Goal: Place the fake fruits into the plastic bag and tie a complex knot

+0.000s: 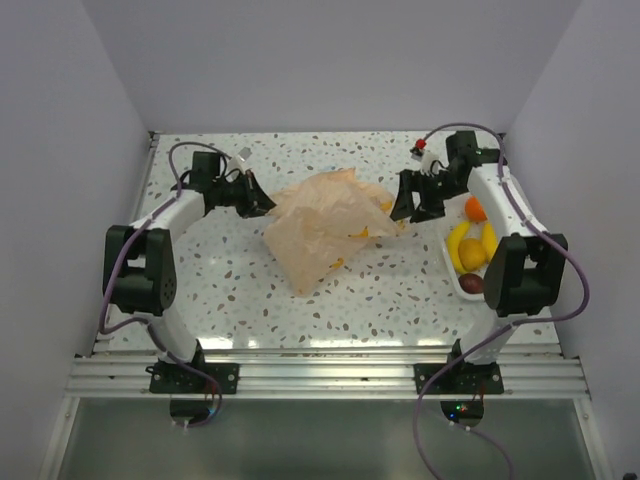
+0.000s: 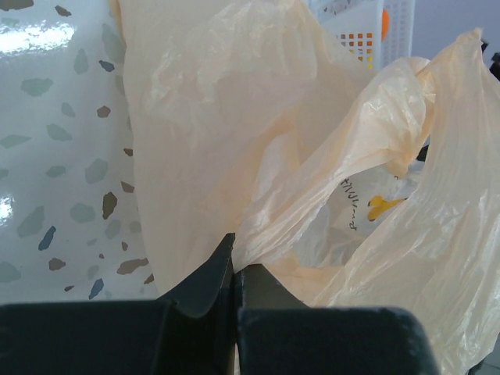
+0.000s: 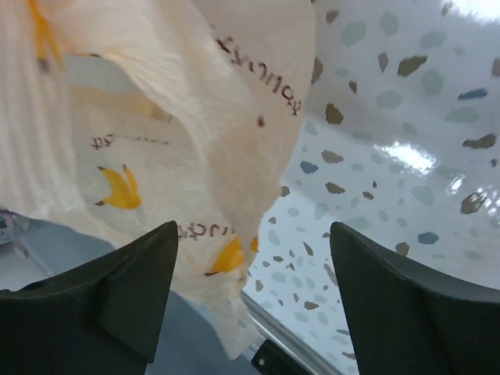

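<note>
At mid-tabletop (image 1: 400, 290) the bag (image 1: 320, 235) is clamped in the left gripper's (image 1: 266, 204) jaws; the right gripper's (image 1: 408, 208) jaws stand apart beside it. Its mouth should be held wide before fruits (image 1: 470, 250) are fetched.

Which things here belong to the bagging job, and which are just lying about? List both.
Job in hand:
- plastic bag, pinched by the left gripper
- right gripper, open at the bag's edge
- fake fruits, including bananas and a plum

Just lying about:
- white tray, holding the fruits
- speckled table
</note>
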`<action>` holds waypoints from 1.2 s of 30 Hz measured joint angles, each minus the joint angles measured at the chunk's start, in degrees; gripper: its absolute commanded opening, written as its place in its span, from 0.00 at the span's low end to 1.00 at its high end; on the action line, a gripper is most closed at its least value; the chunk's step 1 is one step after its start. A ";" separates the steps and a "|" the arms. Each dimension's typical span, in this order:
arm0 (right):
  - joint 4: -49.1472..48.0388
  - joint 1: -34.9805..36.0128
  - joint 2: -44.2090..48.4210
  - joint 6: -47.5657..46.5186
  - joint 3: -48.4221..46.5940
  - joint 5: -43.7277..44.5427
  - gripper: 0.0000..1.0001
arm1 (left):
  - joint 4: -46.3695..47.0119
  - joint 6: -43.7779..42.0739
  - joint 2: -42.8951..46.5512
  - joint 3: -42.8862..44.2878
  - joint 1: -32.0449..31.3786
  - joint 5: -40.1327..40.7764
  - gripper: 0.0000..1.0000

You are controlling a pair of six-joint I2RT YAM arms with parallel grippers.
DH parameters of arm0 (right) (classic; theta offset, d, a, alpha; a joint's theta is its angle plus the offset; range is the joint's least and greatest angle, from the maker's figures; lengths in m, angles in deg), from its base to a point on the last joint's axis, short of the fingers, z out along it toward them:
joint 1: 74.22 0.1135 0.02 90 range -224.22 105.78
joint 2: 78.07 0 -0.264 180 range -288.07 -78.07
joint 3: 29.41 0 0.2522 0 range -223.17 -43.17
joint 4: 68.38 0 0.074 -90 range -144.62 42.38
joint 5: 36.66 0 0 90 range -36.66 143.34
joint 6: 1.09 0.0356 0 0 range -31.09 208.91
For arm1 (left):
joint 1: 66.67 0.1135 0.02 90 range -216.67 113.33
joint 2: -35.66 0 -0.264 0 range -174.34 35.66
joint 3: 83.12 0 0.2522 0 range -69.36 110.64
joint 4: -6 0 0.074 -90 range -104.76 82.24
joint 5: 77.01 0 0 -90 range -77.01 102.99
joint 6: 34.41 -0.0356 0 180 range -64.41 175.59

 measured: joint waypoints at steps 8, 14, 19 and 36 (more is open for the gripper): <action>-7.52 0.00 9.68 -0.68 -6.82 0.07 0.89 | 0.07 -5.53 1.79 2.34 -1.09 -2.84 0.00; -16.74 4.57 12.63 5.25 -8.79 -3.74 0.99 | -0.15 -10.23 4.07 3.23 -4.15 -3.78 0.00; -22.38 10.80 7.54 8.63 -9.22 -3.48 0.99 | -0.17 -11.74 4.15 3.65 -5.57 -4.22 0.00; -26.73 12.55 0.11 12.66 -7.15 -11.52 0.46 | 1.53 -11.54 3.56 3.74 -5.57 -5.25 0.00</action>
